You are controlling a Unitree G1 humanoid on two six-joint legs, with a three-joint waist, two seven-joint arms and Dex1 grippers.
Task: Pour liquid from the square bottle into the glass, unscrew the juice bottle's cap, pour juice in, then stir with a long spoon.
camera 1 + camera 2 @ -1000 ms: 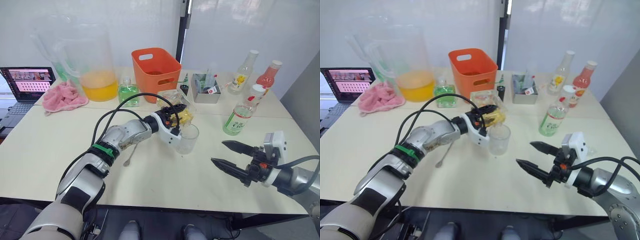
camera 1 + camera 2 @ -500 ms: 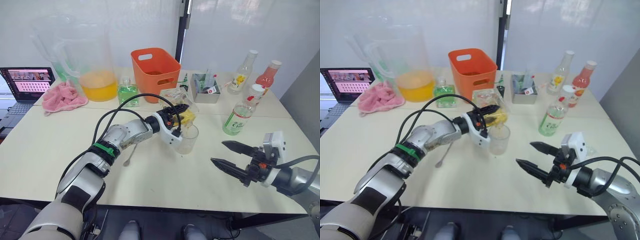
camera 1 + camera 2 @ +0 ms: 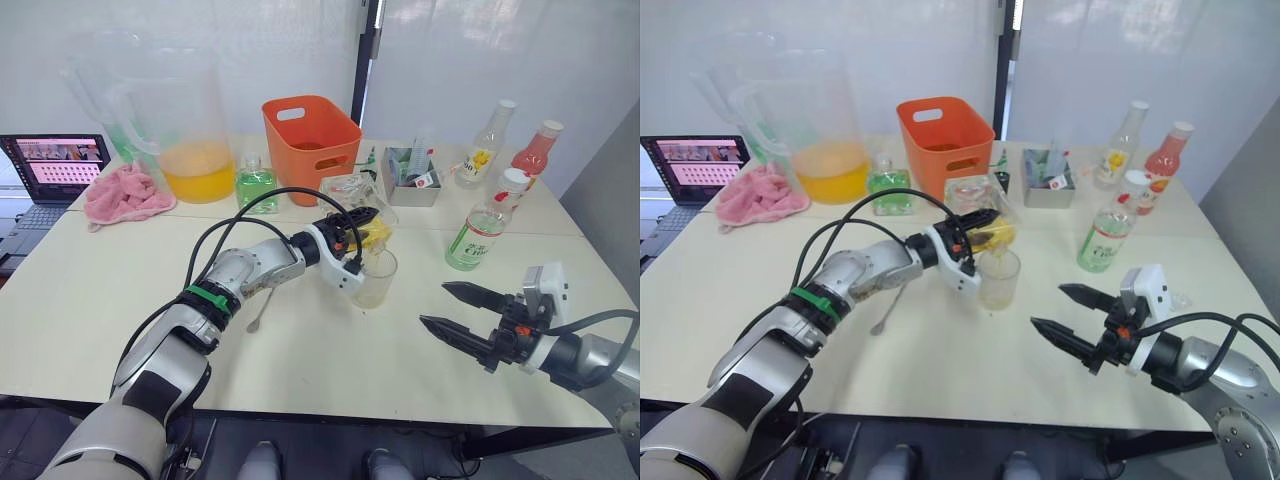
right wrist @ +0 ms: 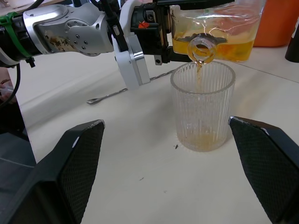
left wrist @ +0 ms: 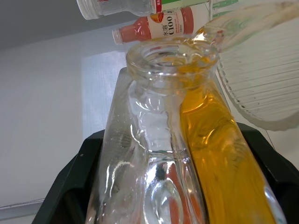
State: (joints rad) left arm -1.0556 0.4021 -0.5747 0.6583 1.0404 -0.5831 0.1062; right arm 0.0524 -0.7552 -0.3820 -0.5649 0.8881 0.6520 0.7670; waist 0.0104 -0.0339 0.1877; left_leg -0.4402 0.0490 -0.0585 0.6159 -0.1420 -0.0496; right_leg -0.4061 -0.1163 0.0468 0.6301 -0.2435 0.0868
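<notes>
My left gripper is shut on the square bottle, which is tipped on its side with its open neck over the glass. A thin stream of yellow liquid falls from the neck into the glass, and a shallow layer lies at the bottom. My right gripper hovers open above the table, to the right of the glass, holding nothing. The juice bottle stands upright behind it with its white cap on. The long spoon lies flat on the table under my left forearm.
Along the back stand a huge pitcher with orange liquid, a green square bottle, an orange basket, a grey box, a slim yellow-label bottle and a pink-red bottle. A pink cloth and laptop sit left.
My left gripper has tipped the square bottle further over the glass, and yellow liquid now runs into it. The right gripper has barely moved.
</notes>
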